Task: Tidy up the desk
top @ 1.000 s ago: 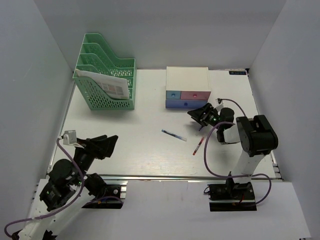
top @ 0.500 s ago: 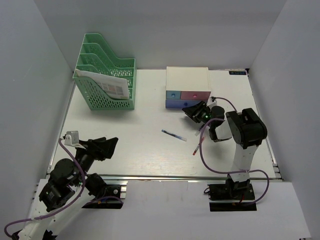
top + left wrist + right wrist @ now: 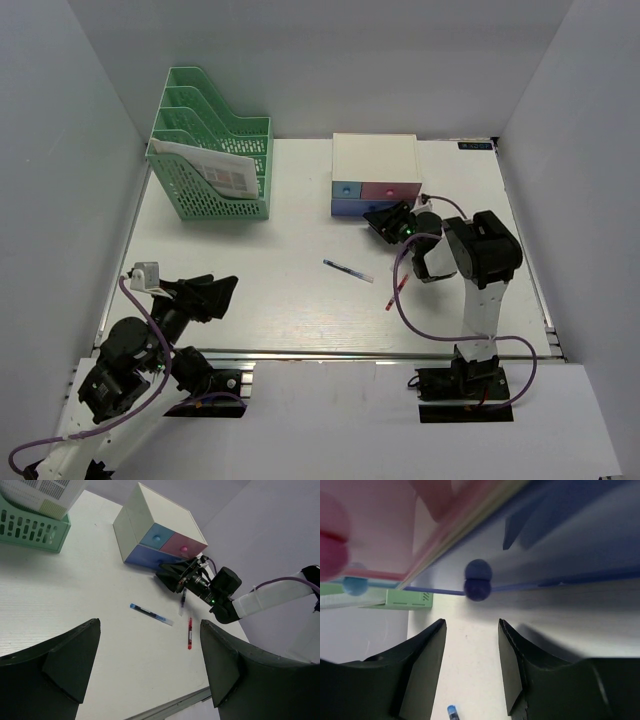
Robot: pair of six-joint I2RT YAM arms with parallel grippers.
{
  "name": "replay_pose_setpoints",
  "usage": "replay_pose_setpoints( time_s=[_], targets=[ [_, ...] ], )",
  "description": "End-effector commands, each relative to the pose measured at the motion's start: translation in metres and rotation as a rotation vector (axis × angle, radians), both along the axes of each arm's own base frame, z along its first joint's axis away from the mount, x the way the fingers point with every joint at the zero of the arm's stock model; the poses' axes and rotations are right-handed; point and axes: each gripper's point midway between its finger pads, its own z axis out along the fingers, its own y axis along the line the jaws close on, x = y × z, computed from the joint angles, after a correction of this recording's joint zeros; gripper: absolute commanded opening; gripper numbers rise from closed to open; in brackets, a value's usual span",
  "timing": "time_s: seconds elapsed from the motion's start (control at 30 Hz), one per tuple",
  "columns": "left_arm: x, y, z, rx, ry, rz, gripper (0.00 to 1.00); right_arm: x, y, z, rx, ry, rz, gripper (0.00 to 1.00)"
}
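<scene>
One large flat white rectangular table (image 3: 250, 300), walled in grey, lay beneath both claws and carried everything. The right claw (image 3: 388, 222) hung low over its far right part. Its fingers were parted and held nothing, and their tips were close in front of the small white drawer box with pink and blue drawers (image 3: 375, 160). In the wrist view the round dark blue knob (image 3: 478, 580) of the wide blue bottom drawer (image 3: 570, 545) sat just ahead of that claw. It was in line with the gap between the fingers and untouched. A slim blue pen (image 3: 348, 270) lay on this claw's near side, to its left. A red pen (image 3: 396, 293) lay nearer the arm's base, apart from the blue one. The left claw (image 3: 212, 292) hovered over the near left part, spread wide and empty. Far ahead of it stood a mint-green mesh plastic file rack (image 3: 200, 205) holding papers (image 3: 225, 175).
</scene>
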Motion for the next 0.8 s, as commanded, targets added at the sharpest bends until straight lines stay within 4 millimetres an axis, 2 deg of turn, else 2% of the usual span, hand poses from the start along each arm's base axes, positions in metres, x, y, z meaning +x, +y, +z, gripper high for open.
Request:
replay_pose_setpoints(
  time_s=[0.0,0.2,0.63,0.77],
  targets=[
    [-0.003,0.000,0.004,0.000,-0.022,-0.014,0.90,0.018,0.000,0.016,0.022,-0.078,-0.037,0.52],
    [-0.003,0.001,0.003,0.000,-0.019,-0.011,0.90,0.023,0.003,0.010,0.033,-0.084,-0.027,0.50],
    [-0.001,-0.001,0.002,0.008,-0.016,-0.011,0.90,0.036,0.001,0.025,0.070,-0.137,-0.045,0.48],
    [-0.001,0.000,0.002,0.008,-0.016,-0.009,0.90,0.041,-0.006,0.026,0.067,-0.149,-0.059,0.48]
  ],
)
